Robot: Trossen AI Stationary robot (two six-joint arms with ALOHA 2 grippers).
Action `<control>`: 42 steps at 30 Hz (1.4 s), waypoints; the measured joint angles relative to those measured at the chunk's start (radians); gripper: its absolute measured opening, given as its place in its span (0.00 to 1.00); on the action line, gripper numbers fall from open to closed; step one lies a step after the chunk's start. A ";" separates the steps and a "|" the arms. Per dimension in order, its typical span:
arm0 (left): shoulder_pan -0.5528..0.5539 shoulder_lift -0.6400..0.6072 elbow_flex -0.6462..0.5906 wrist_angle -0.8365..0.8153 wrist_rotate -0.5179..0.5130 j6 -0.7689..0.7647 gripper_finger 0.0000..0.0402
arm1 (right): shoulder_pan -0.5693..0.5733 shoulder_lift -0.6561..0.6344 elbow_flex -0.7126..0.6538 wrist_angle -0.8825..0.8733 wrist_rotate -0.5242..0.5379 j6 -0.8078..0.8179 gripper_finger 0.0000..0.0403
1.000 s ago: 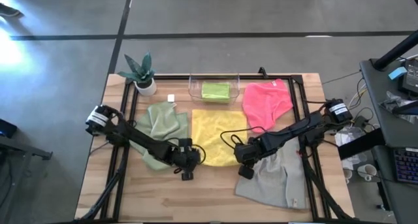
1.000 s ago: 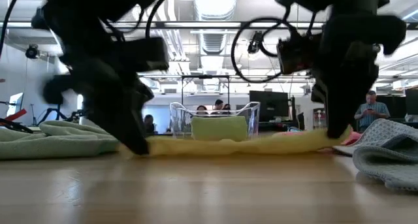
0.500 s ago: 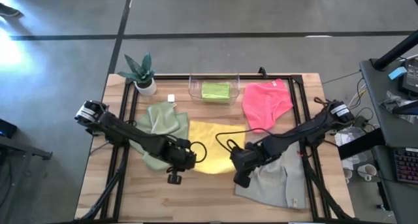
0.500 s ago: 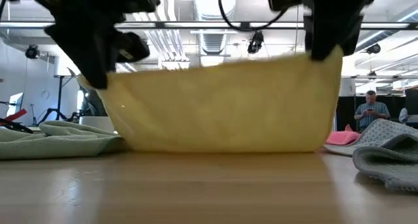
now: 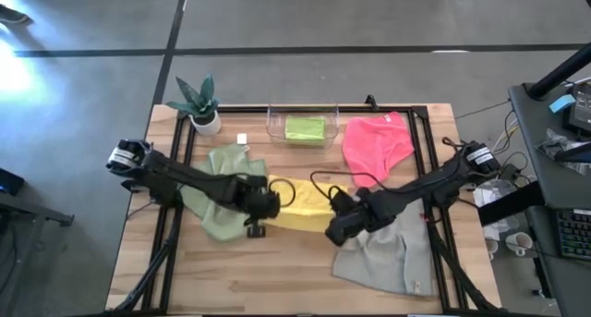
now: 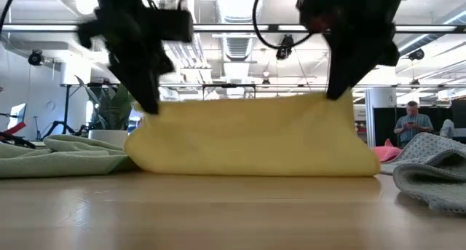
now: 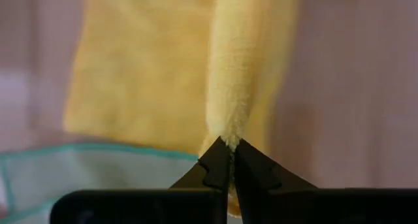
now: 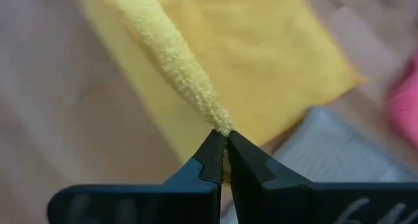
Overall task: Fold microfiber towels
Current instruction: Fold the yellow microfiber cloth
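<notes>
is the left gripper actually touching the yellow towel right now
Touching. The left wrist view shows the left gripper shut on a pinched edge of the yellow towel.

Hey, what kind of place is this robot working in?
Probably an open-plan lab or office workshop: exposed ceiling ducts, monitors on desks beyond the wooden table, and a person standing at the back.

Wooden table (image 5: 277, 271) with towels (image 5: 229, 174), clear bin (image 5: 302, 114), potted plant (image 5: 199, 103).
</notes>
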 joint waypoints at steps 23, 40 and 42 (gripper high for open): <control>0.241 0.066 -0.012 0.107 -0.002 0.021 0.00 | -0.180 0.001 -0.170 0.076 0.038 -0.041 0.02; 0.249 0.066 0.005 0.118 -0.110 0.068 0.31 | -0.216 0.000 -0.156 0.069 0.097 -0.076 0.17; 0.257 0.066 0.014 0.112 -0.120 0.066 0.36 | -0.231 -0.003 -0.156 0.069 0.099 -0.083 0.20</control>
